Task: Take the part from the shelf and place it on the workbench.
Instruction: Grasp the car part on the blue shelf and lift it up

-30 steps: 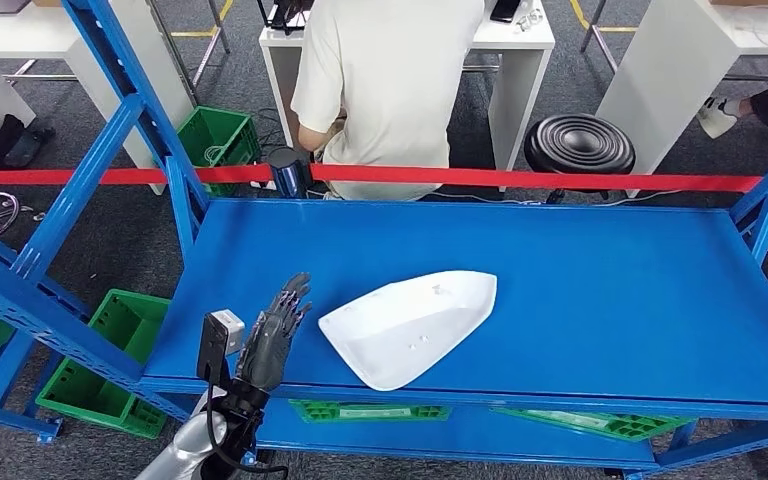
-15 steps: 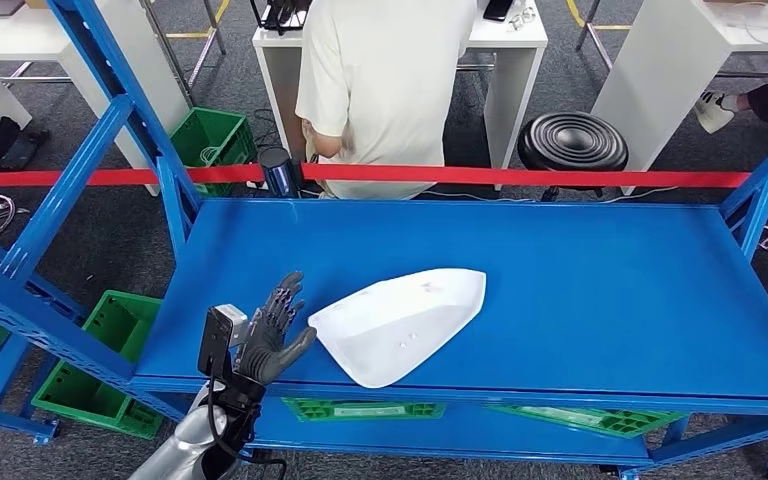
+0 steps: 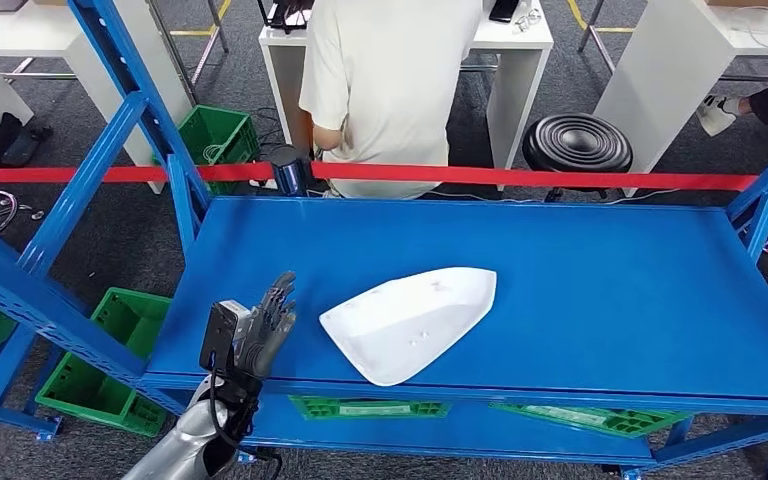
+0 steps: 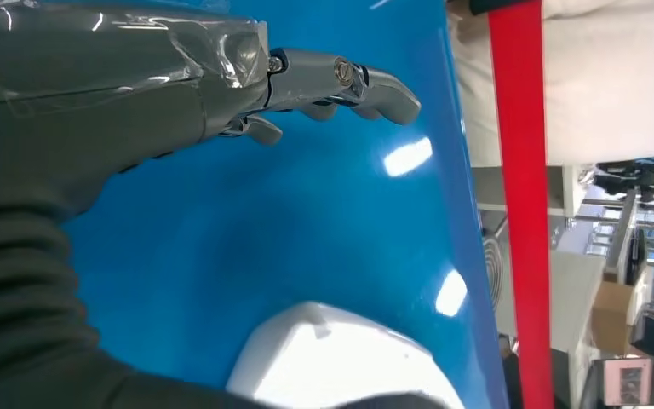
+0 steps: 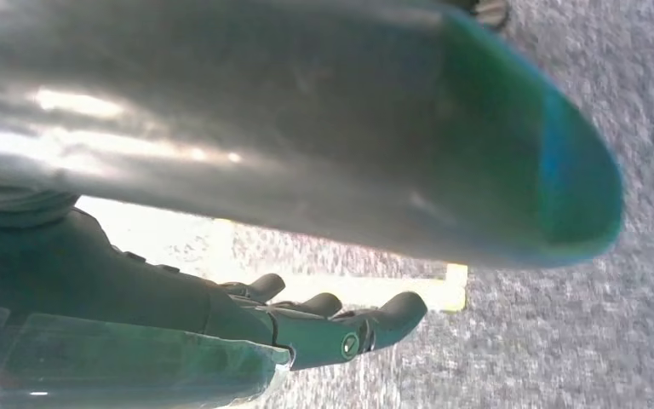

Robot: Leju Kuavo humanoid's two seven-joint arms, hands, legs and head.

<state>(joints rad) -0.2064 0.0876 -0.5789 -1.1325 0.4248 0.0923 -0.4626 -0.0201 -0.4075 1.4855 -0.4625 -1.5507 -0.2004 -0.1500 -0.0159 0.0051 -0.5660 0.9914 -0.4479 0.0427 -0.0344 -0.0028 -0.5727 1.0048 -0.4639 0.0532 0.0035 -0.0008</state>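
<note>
Nearest you, the left hand [image 3: 263, 325] comes up on its silver arm at the front left corner of the blue shelf [image 3: 580, 270]. Fingers are stretched out and apart, pointing away from you, nothing in them. It sits just beside the white part [image 3: 410, 322], on the part's left, with a strip of bare blue between; not touching. The left wrist view shows the same: fingers [image 4: 341, 81] extended over the blue surface, the part's [image 4: 341, 362] rounded white end close by and free of the hand.

The part lies flat on the shelf's top level near the front edge, broad rounded end toward the left hand, narrow tip pointing right and away. It looks like a shallow shell, a few small holes in its face.

The right hand [image 5: 306, 328] hangs over grey floor in the right wrist view, fingers loosely extended with gaps between them, holding nothing.

Under the top level you can see green crates [image 3: 370, 409] on a lower tier, and more green crates [image 3: 110, 365] on the floor to the left.

Past the shelf's far edge runs a red barrier tape [image 3: 560, 178]. Behind it a person [image 3: 390, 80] in a pale shirt sits with their back to you at a white desk [image 3: 525, 45], a black stool [image 3: 577, 143] to the right.
</note>
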